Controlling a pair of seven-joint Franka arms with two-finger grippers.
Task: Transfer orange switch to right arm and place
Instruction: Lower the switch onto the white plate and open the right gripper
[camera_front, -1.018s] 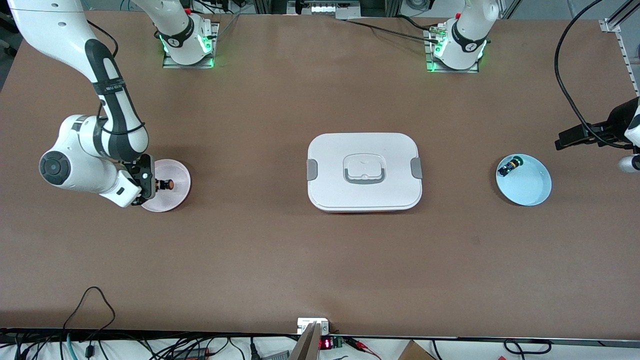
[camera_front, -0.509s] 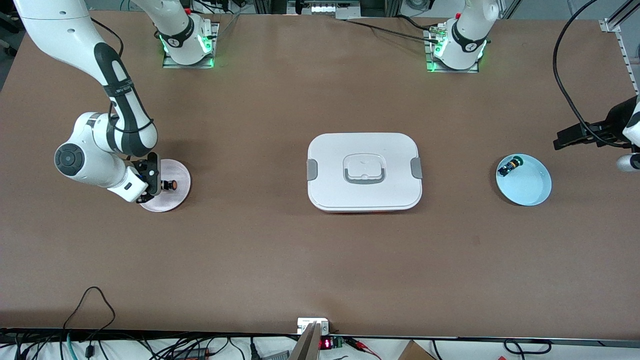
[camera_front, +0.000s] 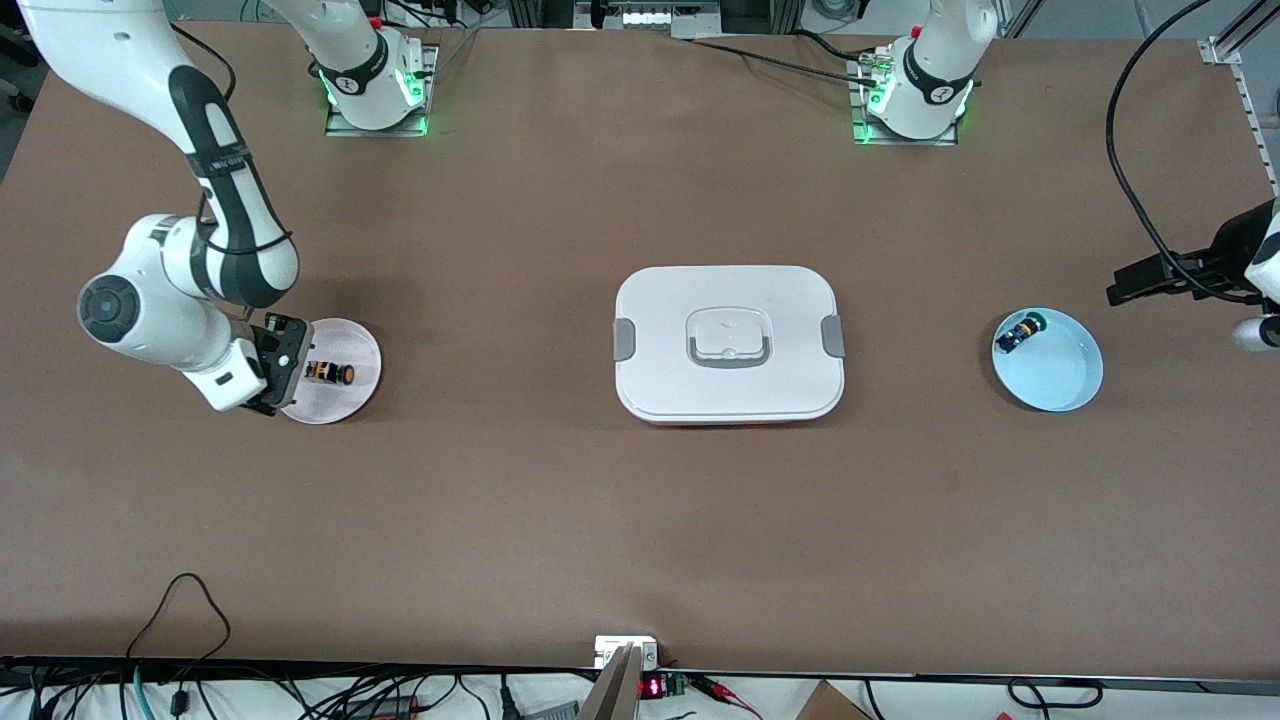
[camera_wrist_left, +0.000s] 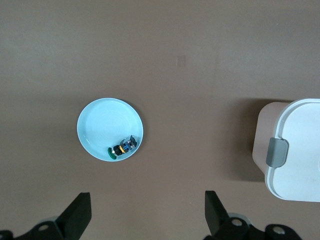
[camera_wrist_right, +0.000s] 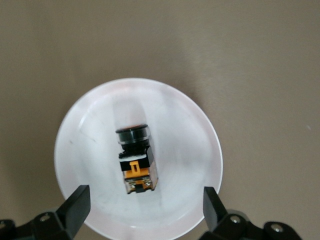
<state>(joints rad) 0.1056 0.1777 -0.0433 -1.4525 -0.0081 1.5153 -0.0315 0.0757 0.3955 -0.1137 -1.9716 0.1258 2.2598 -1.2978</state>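
The orange switch (camera_front: 328, 373) is seen lying on its side on a pale pink plate (camera_front: 352, 392) at the left of the front view, toward the right arm's end of the table. In the right wrist view the switch (camera_wrist_right: 136, 159) is shown near the middle of the plate (camera_wrist_right: 195, 150), its dark round cap end pointing up the frame and its orange-banded body down the frame, and it is touched by neither finger.

The right gripper (camera_front: 283, 362) is held over the edge of the pink plate, just beside the switch. Its fingers (camera_wrist_right: 75, 207) are spread wide in the lower corners of the right wrist view, and nothing is gripped between them.

A white lidded container (camera_front: 728, 343) with grey side latches and a recessed handle is placed at the centre of the front view. A light blue plate (camera_front: 1060, 375) is set at the right of the frame, toward the left arm's end of the table, and a small blue-black switch with a green cap (camera_front: 1022, 331) is seen lying at its rim.

The left gripper (camera_front: 1150, 279) is parked at the right edge of the front view, over bare table above the blue plate in the frame; the left arm waits. Its fingers (camera_wrist_left: 80, 212) are set wide apart and empty in the left wrist view.
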